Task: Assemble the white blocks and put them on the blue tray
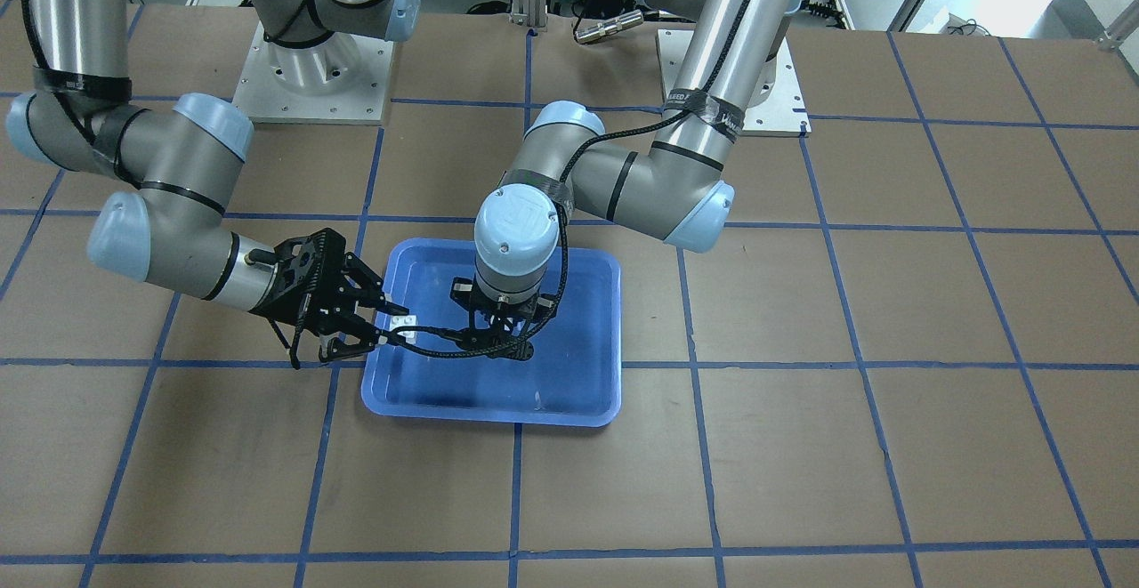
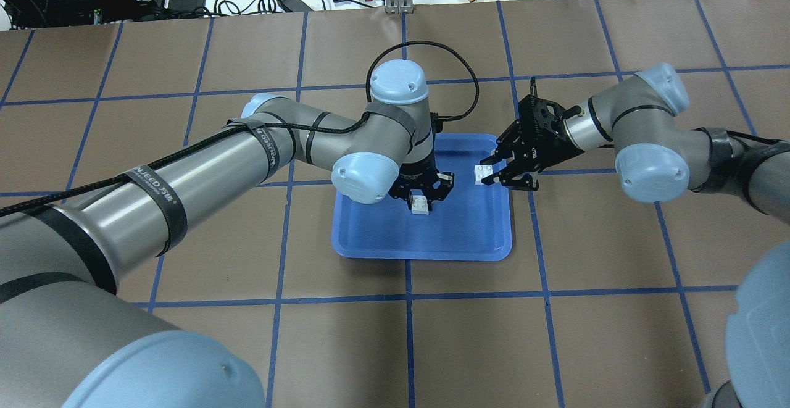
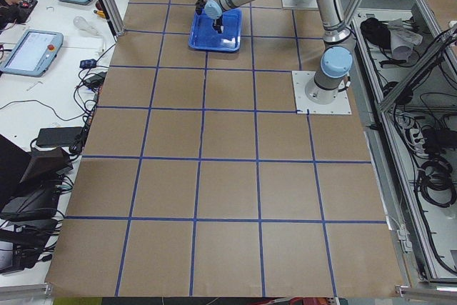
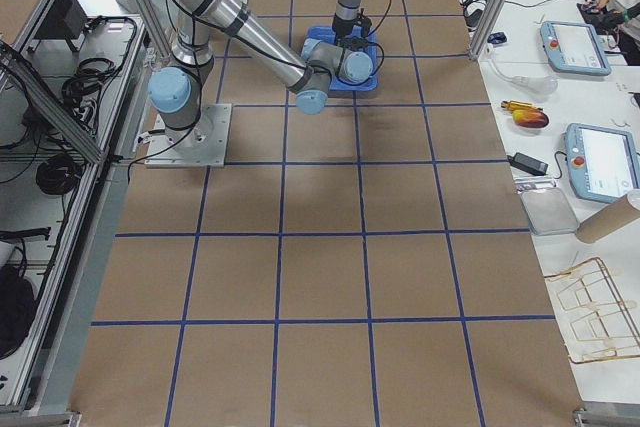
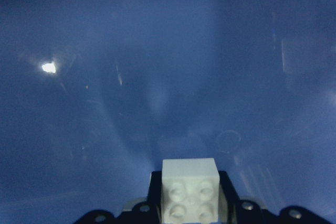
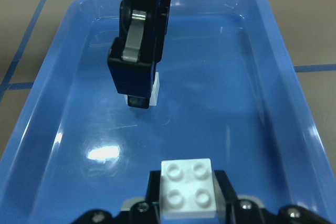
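The blue tray [image 2: 370,242] lies at the table's middle. My left gripper [image 2: 421,198] points straight down over the tray's floor and is shut on a white block [image 2: 421,205], held low above it. In the left wrist view that block [image 5: 190,188] sits between the fingers, studs showing. My right gripper [image 2: 495,171] reaches in at a downward slant over the tray's right rim and is shut on the other white block [image 2: 482,174]. In the right wrist view this block [image 6: 188,187] is studs up, and the left gripper [image 6: 137,85] with its block [image 6: 153,88] hangs ahead of it. The two blocks are apart.
The tray [image 1: 569,412] sits on a brown table with a blue tape grid [image 1: 694,366]. The left arm's black cable [image 2: 426,47] loops above the tray. Both arm bases [image 1: 311,72] stand on plates at the table's robot side.
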Available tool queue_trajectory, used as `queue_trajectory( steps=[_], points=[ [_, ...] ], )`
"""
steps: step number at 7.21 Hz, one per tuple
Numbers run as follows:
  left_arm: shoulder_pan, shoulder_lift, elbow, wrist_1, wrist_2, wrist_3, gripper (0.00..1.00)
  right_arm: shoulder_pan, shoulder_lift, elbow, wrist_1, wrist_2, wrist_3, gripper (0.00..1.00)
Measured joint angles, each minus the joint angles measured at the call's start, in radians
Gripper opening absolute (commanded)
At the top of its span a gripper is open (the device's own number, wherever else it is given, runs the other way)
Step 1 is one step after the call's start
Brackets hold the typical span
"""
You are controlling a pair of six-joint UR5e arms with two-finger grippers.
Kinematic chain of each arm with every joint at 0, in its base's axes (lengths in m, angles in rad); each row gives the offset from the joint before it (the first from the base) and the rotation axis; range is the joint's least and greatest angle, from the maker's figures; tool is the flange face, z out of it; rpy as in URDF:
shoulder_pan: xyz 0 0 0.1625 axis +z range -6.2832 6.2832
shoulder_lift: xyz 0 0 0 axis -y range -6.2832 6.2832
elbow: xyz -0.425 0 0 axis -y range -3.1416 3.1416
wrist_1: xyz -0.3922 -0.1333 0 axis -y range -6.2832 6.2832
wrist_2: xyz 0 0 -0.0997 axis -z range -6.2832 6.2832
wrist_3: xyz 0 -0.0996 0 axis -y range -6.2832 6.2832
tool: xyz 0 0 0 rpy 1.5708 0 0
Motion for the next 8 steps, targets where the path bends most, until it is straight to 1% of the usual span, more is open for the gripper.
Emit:
queue_trajectory(
  steps=[2,3,5,6,8],
  points=[
    [0.000,0.000,0.000,0.002,0.000,-0.024,0.89,0.017,-0.004,0.079,-0.106,0.012,0.064,0.07],
    [0.000,0.002,0.000,0.003,0.000,-0.030,0.95,0.028,-0.005,0.112,-0.163,0.013,0.102,0.07],
    [0.002,0.024,0.002,-0.002,0.005,-0.028,1.00,0.055,-0.001,0.160,-0.260,0.013,0.154,0.07],
    [0.009,0.043,0.004,-0.009,0.012,-0.023,1.00,0.071,0.001,0.170,-0.284,0.014,0.162,0.07],
    [0.072,0.090,0.009,-0.047,0.023,0.021,1.00,0.093,0.003,0.174,-0.307,0.022,0.177,0.07]
  ],
)
